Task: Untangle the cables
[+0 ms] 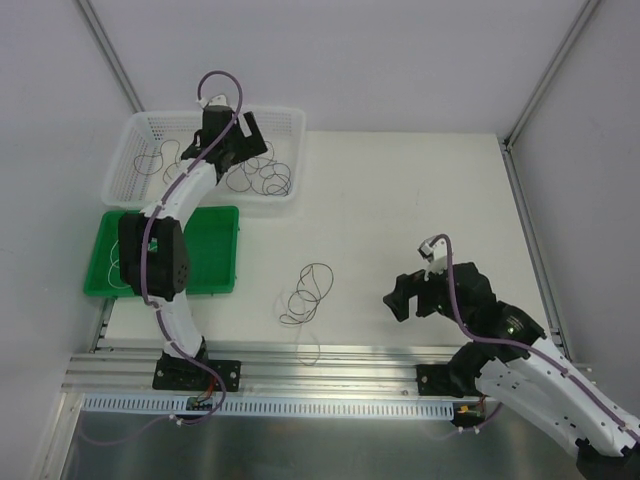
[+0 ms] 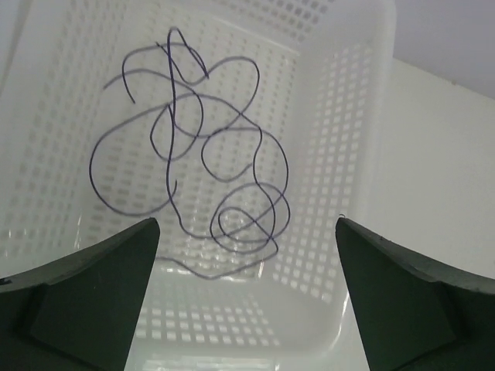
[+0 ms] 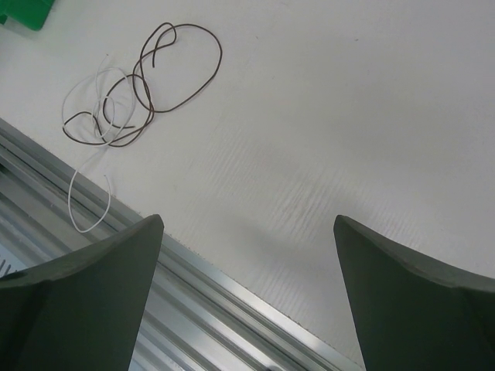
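A tangle of dark purple cables (image 2: 172, 124) lies on the floor of the white perforated basket (image 2: 340, 116). My left gripper (image 2: 246, 222) hangs open above it with nothing between its fingers. From above, this gripper (image 1: 238, 150) is over the basket (image 1: 285, 112), where more dark loops (image 1: 268, 178) lie. On the table a brownish cable (image 3: 220, 58) and a white cable (image 3: 71, 197) overlap in loose loops (image 1: 305, 295). My right gripper (image 1: 396, 296) is to their right, apart from them. In the wrist view it (image 3: 247, 220) stands open and empty over the table's front edge.
A green tray (image 1: 215, 250) sits in front of the basket, partly under the left arm; its corner (image 3: 23, 11) shows in the right wrist view. An aluminium rail (image 1: 330, 360) runs along the table's near edge. Frame posts stand at the back corners.
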Available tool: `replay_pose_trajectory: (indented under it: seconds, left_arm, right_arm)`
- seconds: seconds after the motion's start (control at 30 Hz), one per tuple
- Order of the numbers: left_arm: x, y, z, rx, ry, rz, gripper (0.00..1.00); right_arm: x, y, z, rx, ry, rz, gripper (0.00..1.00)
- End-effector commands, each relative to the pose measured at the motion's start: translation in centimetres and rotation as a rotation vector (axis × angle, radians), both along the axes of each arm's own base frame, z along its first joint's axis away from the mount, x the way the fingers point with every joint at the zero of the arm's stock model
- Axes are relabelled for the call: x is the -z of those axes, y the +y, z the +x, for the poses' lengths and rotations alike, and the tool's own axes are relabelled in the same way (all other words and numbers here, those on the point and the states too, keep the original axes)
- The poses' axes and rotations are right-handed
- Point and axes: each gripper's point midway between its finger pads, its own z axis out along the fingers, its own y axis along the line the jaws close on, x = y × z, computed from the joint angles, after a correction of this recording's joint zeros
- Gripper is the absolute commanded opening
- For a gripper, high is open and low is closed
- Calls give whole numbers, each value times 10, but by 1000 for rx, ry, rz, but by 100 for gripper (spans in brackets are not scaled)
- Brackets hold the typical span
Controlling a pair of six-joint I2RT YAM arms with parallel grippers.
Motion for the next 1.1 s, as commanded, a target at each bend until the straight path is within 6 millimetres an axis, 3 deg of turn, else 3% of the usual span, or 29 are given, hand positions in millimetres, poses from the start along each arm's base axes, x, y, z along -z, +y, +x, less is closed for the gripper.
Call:
replay_pose_trajectory:
  seconds: [0.0, 0.07, 0.1, 0.2, 0.23, 0.33, 0.37, 0.47, 0.57, 0.6, 0.67, 0.77, 0.93, 1.07]
  left_arm:
    - [-45, -24, -55, 59, -65, -92, 99]
    - [-32, -35, -92, 88, -29, -99, 99]
    - [-27, -52, -110, 131, -17, -102, 99]
    - [-7, -75, -168, 209, 27, -109, 99]
    - [6, -74, -194, 212, 61, -122, 99]
    - [27, -90, -242, 296, 126, -170, 99]
    - [45, -87, -265, 298, 161, -192, 99]
    - [79, -87, -309, 315, 229, -227, 97]
    - [97, -94, -341, 351, 269, -264, 91]
    - [101, -95, -347, 360, 275, -261, 90]
    - [111, -98, -361, 377, 297, -259, 86]
    - [128, -97, -374, 376, 332, -246, 79]
    - [150, -92, -385, 355, 386, -223, 70]
    - [156, -91, -389, 354, 398, -217, 59]
  right_arm:
    - [-3, 9, 6, -21, -2, -1, 97]
    - [-6, 15, 7, -30, 16, 6, 97]
    - [-1, 18, 9, -27, 42, -5, 97]
    - [-1, 24, 11, -7, 78, -1, 97]
    - [2, 25, 13, -1, 94, -13, 97]
    - [11, 35, 15, 0, 130, -10, 97]
    - [15, 37, 15, 1, 142, -16, 97]
    - [22, 52, 23, 12, 141, -14, 98]
    - [27, 72, 26, -3, 150, -15, 99]
    - [19, 83, 29, -22, 134, -2, 96]
    - [26, 95, 33, -29, 145, -36, 91]
    - [20, 122, 38, -66, 132, -25, 84]
    - [29, 166, 48, -115, 146, -6, 65]
    - [42, 192, 57, -131, 175, -9, 52]
